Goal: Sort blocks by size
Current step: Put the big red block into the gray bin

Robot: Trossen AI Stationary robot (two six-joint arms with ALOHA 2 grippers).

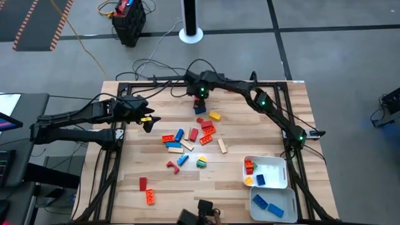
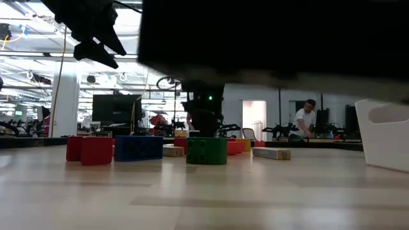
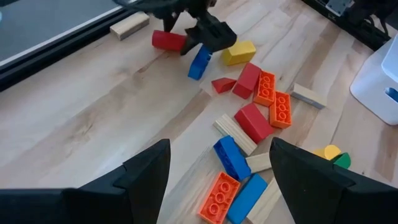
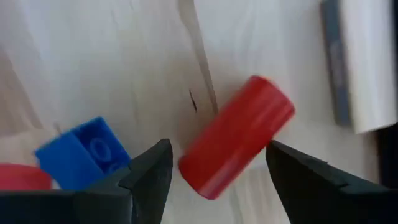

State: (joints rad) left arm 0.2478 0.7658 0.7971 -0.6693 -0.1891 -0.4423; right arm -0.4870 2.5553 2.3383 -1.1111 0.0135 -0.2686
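Note:
Blocks of red, orange, blue, yellow, green and plain wood lie scattered on the middle of the table (image 1: 187, 139). My right gripper (image 4: 217, 180) points down, open, at the far centre (image 1: 199, 103). Its fingers stand on either side of a red block (image 4: 236, 144) that lies on the wood, with a blue block (image 4: 84, 152) beside it. I see no touch. My left gripper (image 3: 217, 183) hangs open above the table's left side (image 1: 147, 120), tilted down toward the pile. In the low view a green block (image 2: 206, 151) sits in front of my right gripper (image 2: 203, 118).
Two white trays (image 1: 279, 164) (image 1: 289, 195) with some blocks in them stand at the near right. Two loose blocks, red (image 1: 142, 183) and orange (image 1: 150, 197), lie near the front left. A wooden block (image 3: 129, 26) lies by the black frame (image 1: 162, 80) at the far edge.

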